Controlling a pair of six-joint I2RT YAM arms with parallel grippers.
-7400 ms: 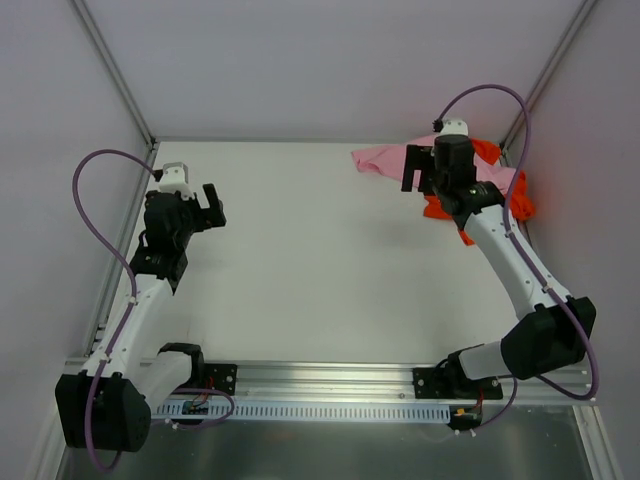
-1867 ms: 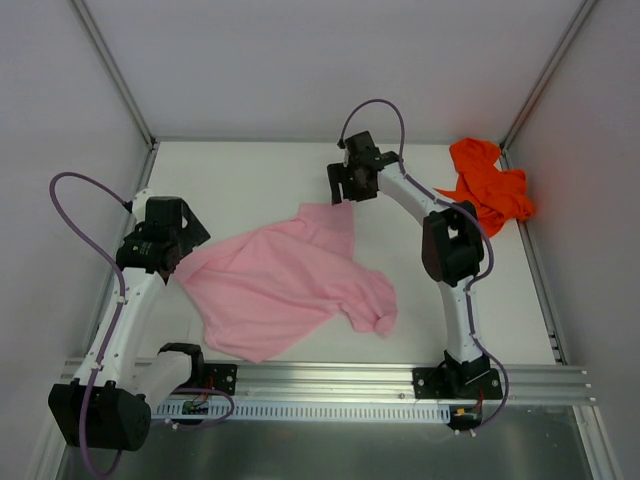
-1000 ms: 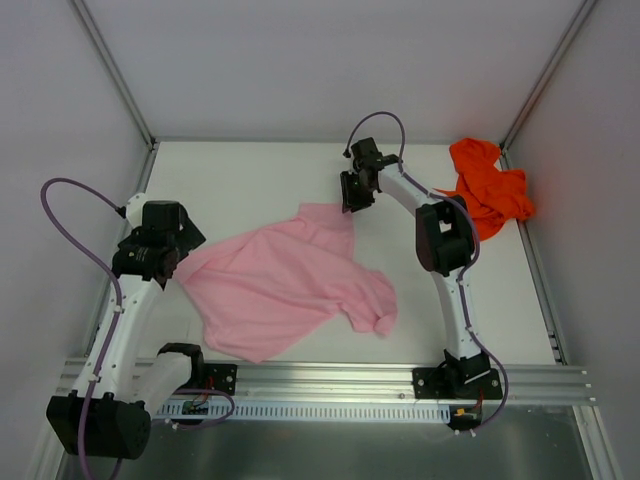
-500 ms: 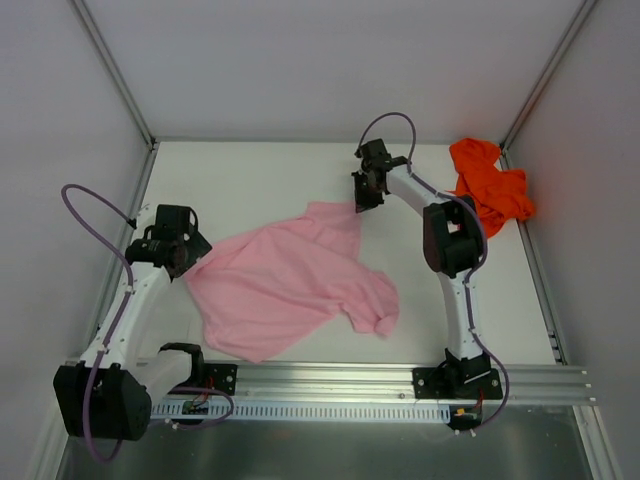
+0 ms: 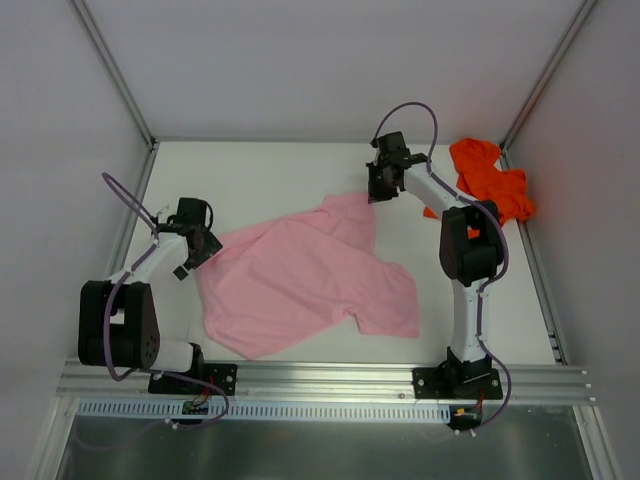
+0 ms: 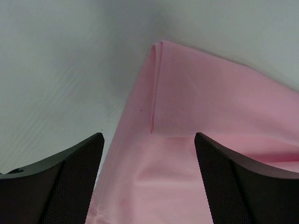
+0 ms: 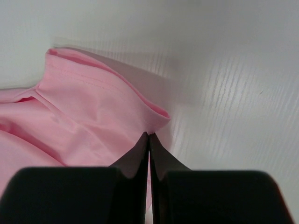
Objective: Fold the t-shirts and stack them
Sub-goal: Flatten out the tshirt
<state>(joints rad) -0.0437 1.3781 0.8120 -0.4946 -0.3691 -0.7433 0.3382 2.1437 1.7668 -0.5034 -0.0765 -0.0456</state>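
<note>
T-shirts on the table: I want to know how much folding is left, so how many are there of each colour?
pink t-shirt: 1
orange-red t-shirt: 1
Total: 2

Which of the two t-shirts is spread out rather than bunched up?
The light pink t-shirt, spread across the middle of the table; the orange-red t-shirt sits crumpled in the far right corner.

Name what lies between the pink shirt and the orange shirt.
In the top view, only the right arm crosses bare table there; its fingers are shut on the pink shirt's far corner. The orange shirt lies beyond the arm.
</note>
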